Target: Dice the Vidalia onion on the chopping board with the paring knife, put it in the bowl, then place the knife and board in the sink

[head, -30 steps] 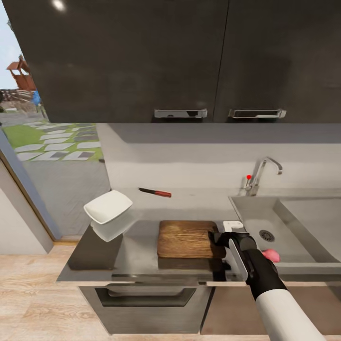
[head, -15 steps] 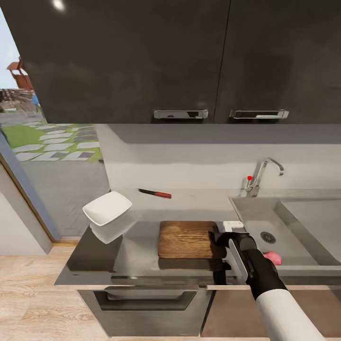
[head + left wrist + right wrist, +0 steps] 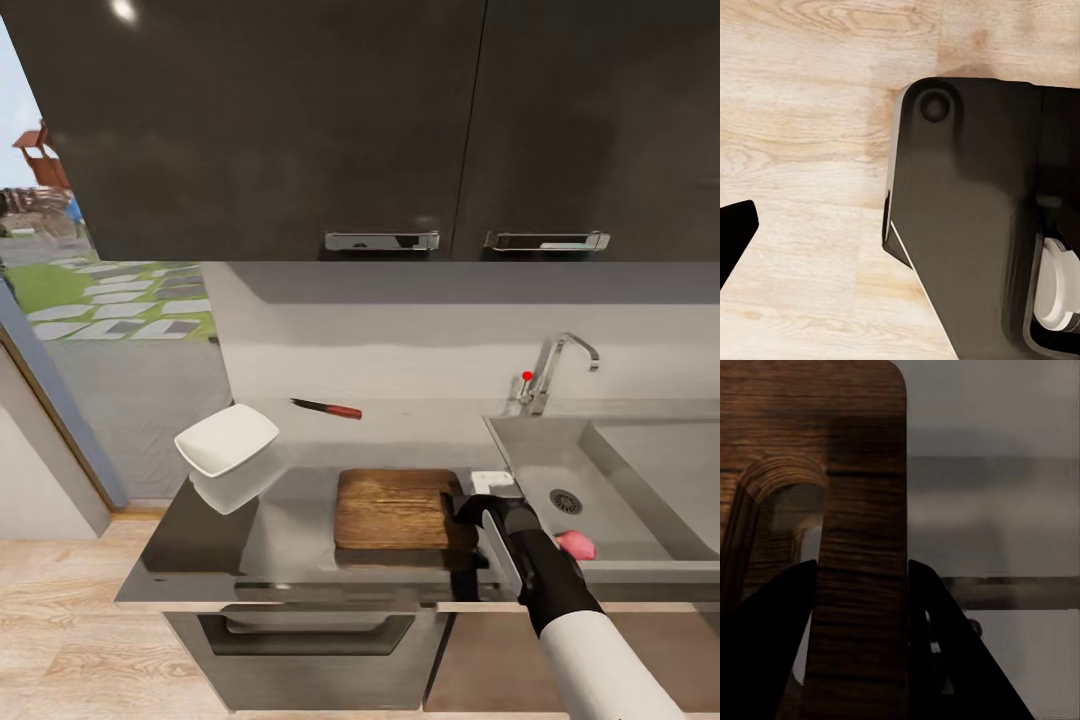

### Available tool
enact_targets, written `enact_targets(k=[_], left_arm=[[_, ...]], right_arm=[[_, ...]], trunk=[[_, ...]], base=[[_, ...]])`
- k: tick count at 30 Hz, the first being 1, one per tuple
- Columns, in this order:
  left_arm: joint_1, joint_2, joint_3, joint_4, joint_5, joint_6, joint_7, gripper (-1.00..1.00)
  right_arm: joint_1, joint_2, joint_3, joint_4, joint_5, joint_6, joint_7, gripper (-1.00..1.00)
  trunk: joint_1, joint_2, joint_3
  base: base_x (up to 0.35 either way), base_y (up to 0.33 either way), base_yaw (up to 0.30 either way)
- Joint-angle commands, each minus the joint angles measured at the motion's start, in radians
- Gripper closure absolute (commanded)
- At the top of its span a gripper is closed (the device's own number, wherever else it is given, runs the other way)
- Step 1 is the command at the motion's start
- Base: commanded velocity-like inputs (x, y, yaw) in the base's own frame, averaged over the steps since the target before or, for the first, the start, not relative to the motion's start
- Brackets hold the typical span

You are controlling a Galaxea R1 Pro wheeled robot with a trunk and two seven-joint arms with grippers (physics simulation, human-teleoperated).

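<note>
the onion (image 3: 574, 543) lay whole in the sink (image 3: 520, 452); the right hand (image 3: 462, 505) gripped the board (image 3: 390, 505); dicing remained undone.

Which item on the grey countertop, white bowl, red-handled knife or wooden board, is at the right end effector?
The brown wooden chopping board: the right end effector straddles its edge nearest the sink, while the other two sit apart.

Dark glossy wall cabinets (image 3: 300, 120) hang above the grey backsplash (image 3: 400, 340), each door with a chrome handle (image 3: 381, 240) at its lower edge. A ceiling light glints at the top of the left door. Left of the cabinets a window (image 3: 90, 300) shows grass, stepping stones and a red-roofed structure. Pale wood floor (image 3: 60, 630) lies below, also seen from the left wrist (image 3: 802, 150).
</note>
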Motion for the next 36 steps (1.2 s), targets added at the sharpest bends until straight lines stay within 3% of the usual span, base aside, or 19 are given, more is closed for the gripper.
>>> enact_targets(k=[1, 27, 28, 36], left_arm=[[0.001, 0.0, 0.001, -0.001, 0.001, -0.001, 0.0, -1.0], [0.001, 0.0, 0.001, -0.001, 0.002, -0.001, 0.0, -1.0], [0.001, 0.0, 0.001, -0.001, 0.002, -0.001, 0.0, -1.0], [0.0, 0.0, 0.001, 0.0, 0.002, -0.001, 0.0, -1.0]], right_arm=[[-0.001, 0.0, 0.002, 0.007, -0.005, -0.002, -0.005, 1.0], [-0.001, 0.0, 0.002, 0.024, -0.007, -0.016, -0.005, 1.0], [-0.001, 0.0, 0.002, 0.024, -0.007, -0.016, -0.005, -1.0], [-0.001, 0.0, 0.002, 0.024, -0.007, -0.016, -0.005, -1.0]], trunk=[[0.001, -0.002, -0.002], [0.001, -0.002, -0.002], [0.001, -0.002, -0.002], [0.001, -0.002, -0.002]], base=[[0.0, 0.0, 0.0], [0.0, 0.0, 0.0], [0.0, 0.0, 0.0], [0.0, 0.0, 0.0]])
